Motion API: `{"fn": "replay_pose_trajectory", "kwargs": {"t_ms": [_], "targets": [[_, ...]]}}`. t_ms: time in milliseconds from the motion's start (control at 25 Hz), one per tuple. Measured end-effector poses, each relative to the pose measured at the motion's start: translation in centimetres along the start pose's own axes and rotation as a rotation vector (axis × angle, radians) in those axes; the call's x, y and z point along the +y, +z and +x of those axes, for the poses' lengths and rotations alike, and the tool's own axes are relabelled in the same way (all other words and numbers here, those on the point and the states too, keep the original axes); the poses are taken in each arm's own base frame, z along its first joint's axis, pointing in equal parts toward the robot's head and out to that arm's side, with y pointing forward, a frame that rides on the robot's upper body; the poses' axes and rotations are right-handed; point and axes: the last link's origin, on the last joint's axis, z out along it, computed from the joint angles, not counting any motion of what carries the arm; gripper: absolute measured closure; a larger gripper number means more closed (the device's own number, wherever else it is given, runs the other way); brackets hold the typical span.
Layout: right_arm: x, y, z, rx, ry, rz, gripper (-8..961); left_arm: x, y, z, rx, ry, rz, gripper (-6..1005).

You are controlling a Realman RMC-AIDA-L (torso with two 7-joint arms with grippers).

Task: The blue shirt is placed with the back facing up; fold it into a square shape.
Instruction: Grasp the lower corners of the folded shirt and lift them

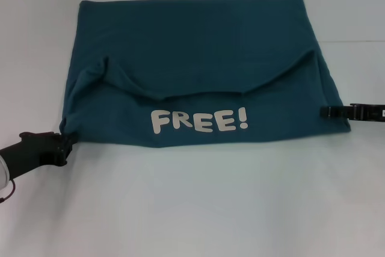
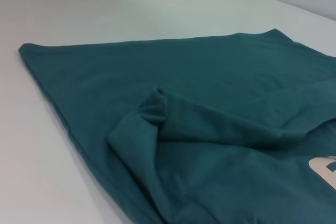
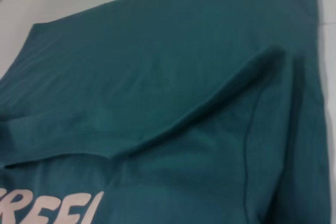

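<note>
Head view: left hand (image 1: 65, 142) and right hand (image 1: 329, 112) each pinch the blue shirt (image 1: 198, 46) at its near corners.

Head view looks down; both wrist views skim the blue shirt (image 1: 198, 70) closely.

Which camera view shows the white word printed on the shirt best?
The head view: the white word "FREE!" is whole and readable on the near folded flap of the blue shirt. The right wrist view shows only part of the letters at the picture's edge. The left wrist view shows only a piece of one letter.
</note>
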Motion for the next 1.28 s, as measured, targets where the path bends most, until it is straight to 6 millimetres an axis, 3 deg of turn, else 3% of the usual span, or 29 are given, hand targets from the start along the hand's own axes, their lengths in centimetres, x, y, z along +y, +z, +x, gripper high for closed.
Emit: {"fn": "replay_pose_trajectory", "kwargs": {"t_ms": [480, 1000, 1280], "targets": [[0.6, 0.8, 0.4, 0.018, -0.013, 0.0, 194, -0.1, -0.1, 0.0, -0.001, 0.0, 0.004, 950], [0.5, 0.4, 1.4, 0.011, -0.022, -0.038, 780, -0.2, -0.2, -0.1, -0.001, -0.013, 0.008, 950], [0.2, -0.9, 2.2, -0.045, -0.031, -0.094, 861, 0.2, -0.8, 0.2, 0.018, -0.041, -0.038, 950]]}}
